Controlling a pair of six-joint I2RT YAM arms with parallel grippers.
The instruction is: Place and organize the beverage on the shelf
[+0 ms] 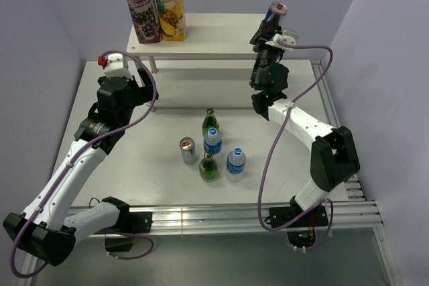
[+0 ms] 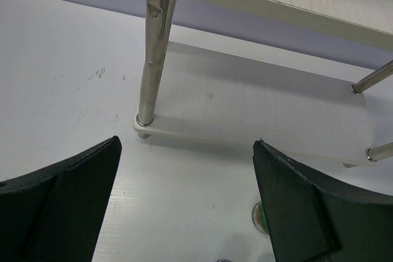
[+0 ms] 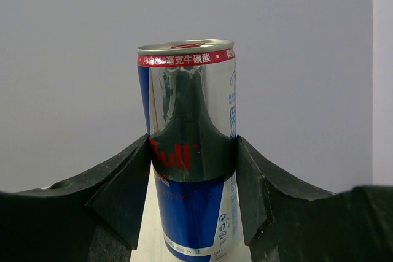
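While the right pincer [image 1: 267, 31] grips the can [image 1: 275, 13] upright over the right end of the shelf [image 1: 214, 39], the left pincer [image 2: 187, 145] hangs open near the left post [image 2: 153, 59], farther away.

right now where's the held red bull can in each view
Top external: the can is upper right, at the shelf top's right end.
Left wrist: not in it.
Right wrist: centre, between the fingers.
Shared landmark: the shelf, in top external and left wrist.
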